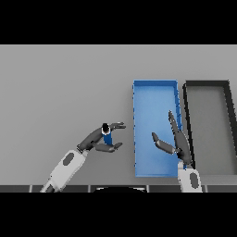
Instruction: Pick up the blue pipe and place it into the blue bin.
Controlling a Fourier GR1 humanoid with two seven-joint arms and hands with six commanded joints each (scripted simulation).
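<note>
1. Left hand [102, 139] sits at centre-left of the frame, fingers and thumb still open on either side of the blue pipe [107, 137] — a small upright blue piece with a dark top showing between them. Whether it is lifted or resting on the grey table [60, 88] I cannot tell.
2. The pipe is just left of the blue bin [155, 90], outside its left wall, roughly level with the bin's lower half.
3. Right hand [175, 139] hangs over the bin's lower right part, fingers straight and spread, thumb out to the left, holding nothing (idle, but in the way of a drop there).
4. Dark grey bin [207, 83] stands at the right of the frame, beside the blue one — not the target.
5. Judged step: close on the pipe, then carry it rightward over the bin wall and release inside.
6. To do it well — make the curl firm; the pipe is short and not yet wrapped, so a loose grip could tip it.
7. Raise enough to clear the left wall before moving across (clipping the rim would likely shove the bin).
8. Aim for the upper-middle of the bin's floor, clear of the right hand.
9. Lower before opening the fingers, so the pipe does not bounce or roll out.
</note>
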